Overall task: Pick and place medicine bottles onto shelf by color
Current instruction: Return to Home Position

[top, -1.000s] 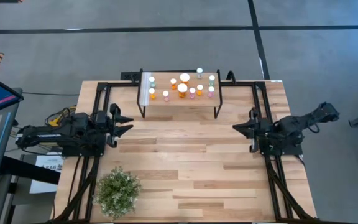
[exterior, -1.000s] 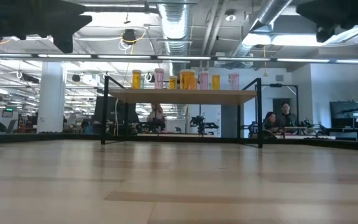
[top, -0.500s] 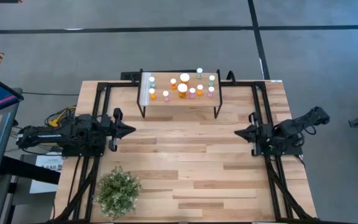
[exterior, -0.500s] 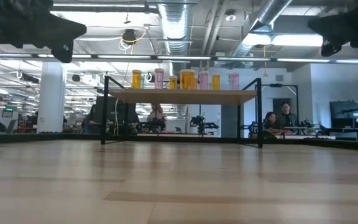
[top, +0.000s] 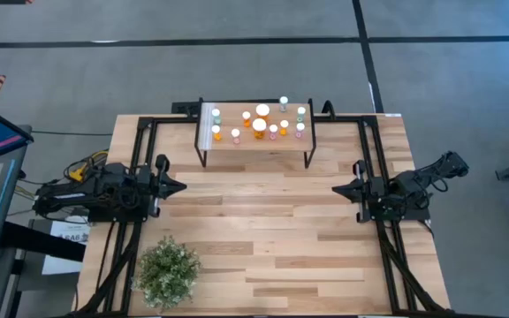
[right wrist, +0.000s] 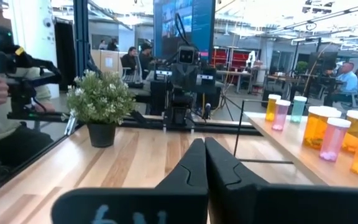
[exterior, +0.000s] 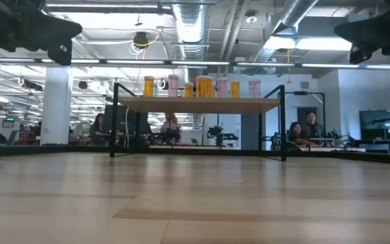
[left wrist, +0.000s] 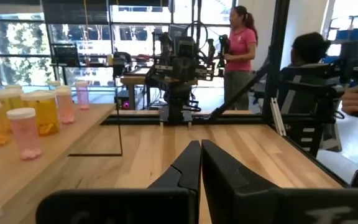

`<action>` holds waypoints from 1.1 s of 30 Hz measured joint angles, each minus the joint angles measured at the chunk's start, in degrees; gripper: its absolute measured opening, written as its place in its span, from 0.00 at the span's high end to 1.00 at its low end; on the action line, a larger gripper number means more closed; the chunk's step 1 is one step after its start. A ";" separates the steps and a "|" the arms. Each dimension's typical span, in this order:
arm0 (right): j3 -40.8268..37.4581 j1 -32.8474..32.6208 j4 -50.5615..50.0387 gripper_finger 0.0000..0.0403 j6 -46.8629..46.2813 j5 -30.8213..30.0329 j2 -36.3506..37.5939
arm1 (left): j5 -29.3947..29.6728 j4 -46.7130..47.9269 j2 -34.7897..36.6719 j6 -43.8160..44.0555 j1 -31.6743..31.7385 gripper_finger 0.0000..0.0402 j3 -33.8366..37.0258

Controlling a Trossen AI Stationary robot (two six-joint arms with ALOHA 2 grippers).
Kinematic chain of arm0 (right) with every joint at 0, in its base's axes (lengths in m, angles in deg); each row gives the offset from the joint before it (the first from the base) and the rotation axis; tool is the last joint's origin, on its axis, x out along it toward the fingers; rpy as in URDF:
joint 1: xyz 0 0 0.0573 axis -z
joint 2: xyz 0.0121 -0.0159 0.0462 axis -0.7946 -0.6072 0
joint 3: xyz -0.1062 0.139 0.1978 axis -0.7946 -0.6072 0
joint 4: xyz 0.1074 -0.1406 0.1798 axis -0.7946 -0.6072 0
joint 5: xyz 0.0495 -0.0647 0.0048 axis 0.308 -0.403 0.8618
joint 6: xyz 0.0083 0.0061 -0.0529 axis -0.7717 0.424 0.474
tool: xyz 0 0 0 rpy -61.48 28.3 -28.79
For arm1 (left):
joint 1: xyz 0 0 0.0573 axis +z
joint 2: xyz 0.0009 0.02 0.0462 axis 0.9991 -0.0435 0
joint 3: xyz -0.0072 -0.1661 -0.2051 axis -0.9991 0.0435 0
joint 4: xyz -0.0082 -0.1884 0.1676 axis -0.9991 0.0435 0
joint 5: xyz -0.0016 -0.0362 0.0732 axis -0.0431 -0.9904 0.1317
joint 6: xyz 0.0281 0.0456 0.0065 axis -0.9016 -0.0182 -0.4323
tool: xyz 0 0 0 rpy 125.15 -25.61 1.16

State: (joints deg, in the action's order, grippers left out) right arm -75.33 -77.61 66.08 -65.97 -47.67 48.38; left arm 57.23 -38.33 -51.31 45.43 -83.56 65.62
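You have a bushy potted plant [top: 167, 271] on the desk [top: 263, 230], on the left arm's side, at the end opposite the shelf [top: 254, 144] and well apart from both arms. The bottles [top: 260, 124], orange, pink and teal, stand upright on the shelf. Your left gripper [top: 180, 186] and right gripper [top: 336, 187] face each other across bare desk, both with jaws clenched together, empty.
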 joint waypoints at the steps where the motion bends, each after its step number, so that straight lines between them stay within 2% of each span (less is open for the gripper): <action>1: 0.00 0.00 -0.19 0.99 -0.11 0.00 -0.01 | -0.03 0.18 -0.01 -0.35 0.00 1.00 -0.01; 5: 0.00 0.00 -0.25 0.98 -0.20 0.00 -0.01 | -0.71 -2.27 0.28 -0.39 0.00 1.00 2.27; 9: 0.00 0.00 -0.28 0.97 -0.70 0.00 -0.01 | -1.34 -6.86 0.09 -0.05 0.00 1.00 7.39; 17: 0.04 0.01 -2.25 0.98 -3.20 -0.07 -0.01 | -3.28 -7.16 0.12 0.79 -0.01 1.00 7.31; 24: 0.09 1.58 -10.33 0.91 -4.50 -0.51 -0.03 | 2.77 -5.91 0.06 3.81 0.00 1.00 7.33; 29: 0.09 2.26 -14.78 0.90 -8.66 -0.50 -0.03 | 7.89 -5.17 0.00 2.05 0.02 1.00 7.33; 33: 0.17 2.27 -15.61 0.90 -9.27 -0.48 -0.01 | 8.15 -5.16 0.00 1.99 0.02 1.00 7.34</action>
State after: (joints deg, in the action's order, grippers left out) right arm -75.15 -75.33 50.47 -75.24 -48.15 48.37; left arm 65.39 -43.49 -51.31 47.42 -83.54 72.96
